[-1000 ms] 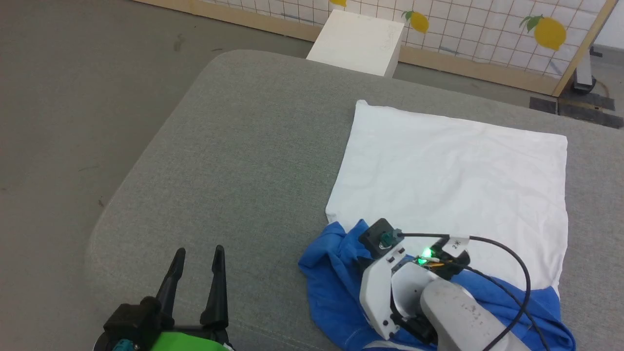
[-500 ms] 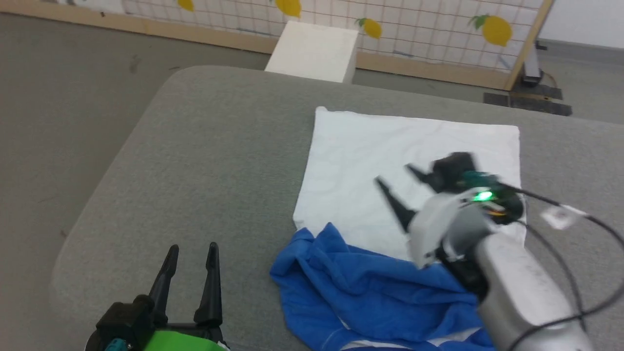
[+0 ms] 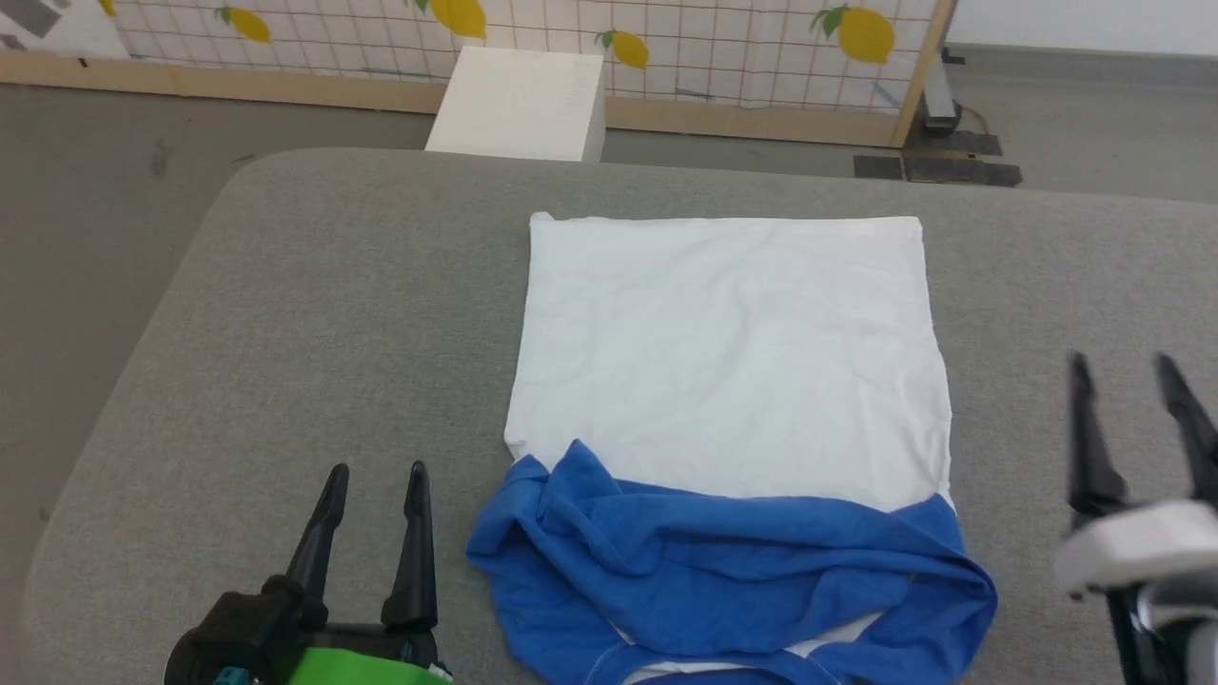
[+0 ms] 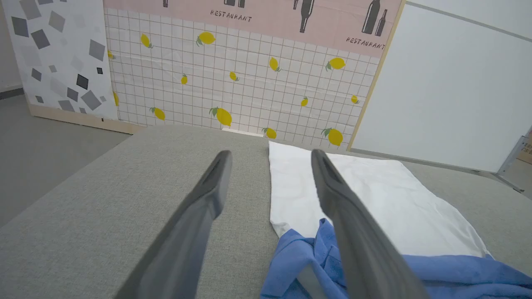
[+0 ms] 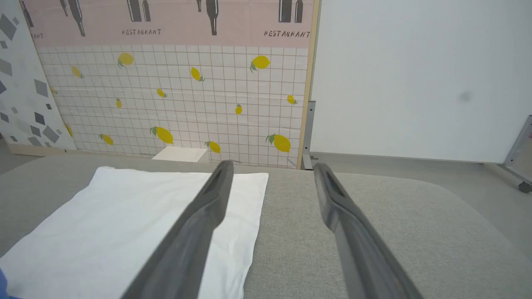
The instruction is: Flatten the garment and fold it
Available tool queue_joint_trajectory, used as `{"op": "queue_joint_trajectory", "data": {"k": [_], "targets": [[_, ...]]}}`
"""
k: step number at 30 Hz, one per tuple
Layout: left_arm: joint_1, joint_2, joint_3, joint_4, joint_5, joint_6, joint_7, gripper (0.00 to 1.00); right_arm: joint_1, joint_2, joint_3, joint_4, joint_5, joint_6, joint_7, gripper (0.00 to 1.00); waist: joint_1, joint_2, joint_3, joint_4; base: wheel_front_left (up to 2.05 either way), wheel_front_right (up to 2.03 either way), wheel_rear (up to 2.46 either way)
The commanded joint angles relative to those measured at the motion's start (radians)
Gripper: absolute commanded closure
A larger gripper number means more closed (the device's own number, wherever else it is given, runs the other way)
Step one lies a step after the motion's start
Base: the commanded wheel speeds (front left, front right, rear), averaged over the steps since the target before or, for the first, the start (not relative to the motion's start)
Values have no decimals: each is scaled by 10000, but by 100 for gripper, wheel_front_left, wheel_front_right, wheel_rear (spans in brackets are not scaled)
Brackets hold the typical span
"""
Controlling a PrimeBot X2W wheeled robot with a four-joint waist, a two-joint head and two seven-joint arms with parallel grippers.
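Note:
The garment [image 3: 728, 362] lies on the grey cushioned surface [image 3: 314, 314]. Its white body is spread flat toward the far side, and its blue upper part [image 3: 723, 571] is bunched in folds at the near edge. My left gripper [image 3: 376, 471] hovers open to the left of the blue bunch, empty. To the right of the shirt my right gripper [image 3: 1123, 362] stands open and empty too. The left wrist view has the garment [image 4: 374, 199] just right of the open fingers [image 4: 203, 195]. In the right wrist view the white body [image 5: 124, 220] lies to the left of the open fingers [image 5: 332, 195].
A white box [image 3: 519, 105] stands on the floor beyond the surface's far edge. Behind it runs a lemon-patterned panel [image 3: 666, 48] with a wooden frame. Grey floor [image 3: 86, 238] lies to the left. Bare cushion flanks the shirt on both sides.
My right gripper opened, let go of the blue part, rose and swung off to the right of the shirt. The head camera turned, so the whole picture shifted. The left gripper moved a little sideways and slightly up.

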Motion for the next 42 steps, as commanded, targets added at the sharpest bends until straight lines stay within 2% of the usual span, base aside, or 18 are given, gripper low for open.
{"op": "queue_joint_trajectory", "data": {"k": [1, 6, 15, 22, 26, 33, 37, 42], "targets": [[-43, -76, 48, 44, 175, -98, -84, 0, 418, 44, -258, -165, -117, -13, -304, 0, 0, 0, 33, -138, 0, 0, 0], [184, -220, 120, 262, 606, -242, -116, 0, 1464, 53, -741, 0, 395, -13, -881, 0, 0, 0, 18, -245, 0, 0, 0], [427, -622, 480, 534, 1025, -563, -120, 0, 1968, 55, -538, 241, 631, -13, -1151, 0, 0, 0, -28, -398, 0, 0, 0], [-151, -235, 503, 807, 1333, -932, -3, 0, 1820, 56, -411, -173, 660, -13, -898, 0, 0, 0, 253, -514, 0, 0, 0], [-1433, 282, 482, 802, 1439, -1342, 803, 0, 1705, 56, -313, -408, 816, -13, -816, 0, 0, 0, 731, -607, 0, 0, 0], [-4803, 1022, 416, 1246, 1140, -2246, 2532, 0, 1246, 56, -169, -619, 1041, -13, -946, 0, 0, 0, 1919, -910, 0, 0, 0], [-6659, 1440, 181, 1773, 927, -2524, 3395, 0, 925, 56, -6, -701, 1134, -13, -1097, 0, 0, 0, 2608, -1150, 0, 0, 0], [-8747, 1834, -125, 2868, 476, -2657, 4298, 0, 455, 56, 226, -744, 1225, -13, -1261, 0, 0, 0, 3509, -1501, 0, 0, 0]]}}
